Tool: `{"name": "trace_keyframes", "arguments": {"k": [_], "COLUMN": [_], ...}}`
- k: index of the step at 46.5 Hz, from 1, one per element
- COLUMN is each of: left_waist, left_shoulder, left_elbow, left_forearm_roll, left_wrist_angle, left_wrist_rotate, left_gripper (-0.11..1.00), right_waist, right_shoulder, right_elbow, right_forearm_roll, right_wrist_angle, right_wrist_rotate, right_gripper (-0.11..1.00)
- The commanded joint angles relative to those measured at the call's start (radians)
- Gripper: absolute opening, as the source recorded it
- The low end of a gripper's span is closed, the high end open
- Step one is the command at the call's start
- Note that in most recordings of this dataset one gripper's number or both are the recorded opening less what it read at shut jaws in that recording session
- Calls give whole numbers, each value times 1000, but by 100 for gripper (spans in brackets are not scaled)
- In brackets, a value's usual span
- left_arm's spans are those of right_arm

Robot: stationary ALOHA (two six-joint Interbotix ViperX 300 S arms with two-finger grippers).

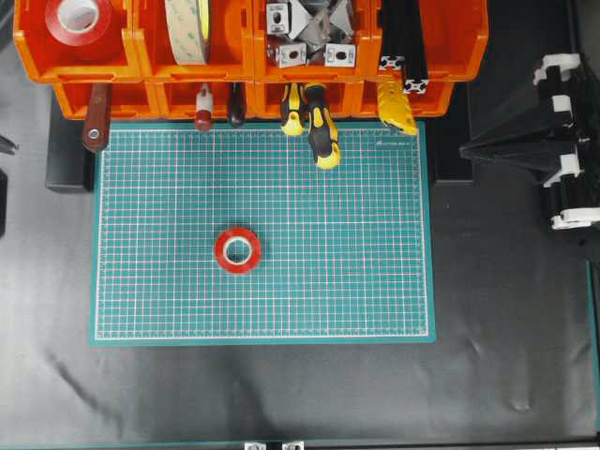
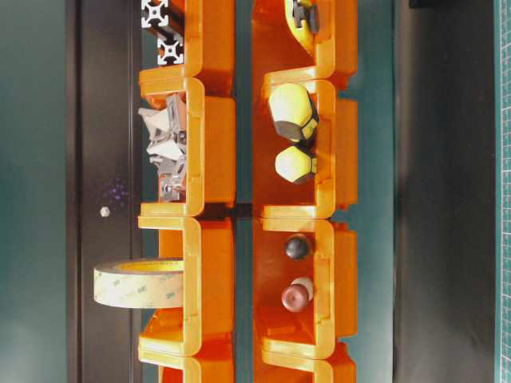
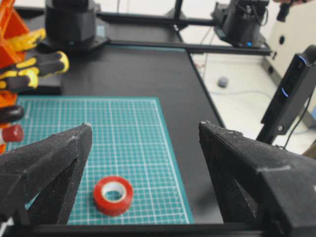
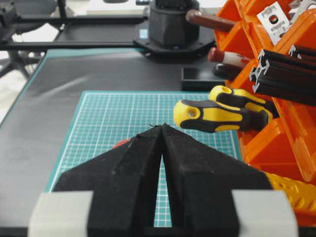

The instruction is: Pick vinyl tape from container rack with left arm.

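Note:
A small red roll of vinyl tape (image 1: 237,249) with a white core lies flat on the green mat (image 1: 356,281), well in front of the orange container rack (image 1: 141,67). In the left wrist view the tape (image 3: 113,195) lies ahead of my left gripper (image 3: 145,125), below the wide gap between its black fingers (image 3: 59,163) and nearer the left one. That gripper is open and touches nothing. My right gripper (image 4: 162,126) is shut and empty at the table's right side (image 1: 466,150). A larger red roll (image 1: 78,19) sits in the rack's top-left bin.
A cream tape roll (image 1: 187,28) stands in the adjacent upper bin, with metal brackets (image 1: 309,37) and black rails (image 1: 403,56) further right. Yellow-black screwdriver handles (image 1: 319,127) and darker handles (image 1: 97,127) stick out of the lower bins over the mat's far edge.

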Motion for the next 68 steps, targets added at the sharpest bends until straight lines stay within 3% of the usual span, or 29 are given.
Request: {"name": "trace_keyframes", "arguments": {"k": [1, 68], "left_waist": [0, 2], "left_shoulder": [5, 2], "left_elbow": [-9, 5], "left_forearm_roll": [2, 2], "left_wrist_angle": [-18, -20], "left_wrist_rotate": [-2, -5], "left_gripper": [84, 84], "right_waist": [-2, -2], "right_shoulder": [5, 5], "right_elbow": [-18, -15], "right_forearm_roll": [-3, -3], "right_wrist_angle": [-17, -17], "right_wrist_rotate": [-2, -2], "right_gripper": [0, 0]}}
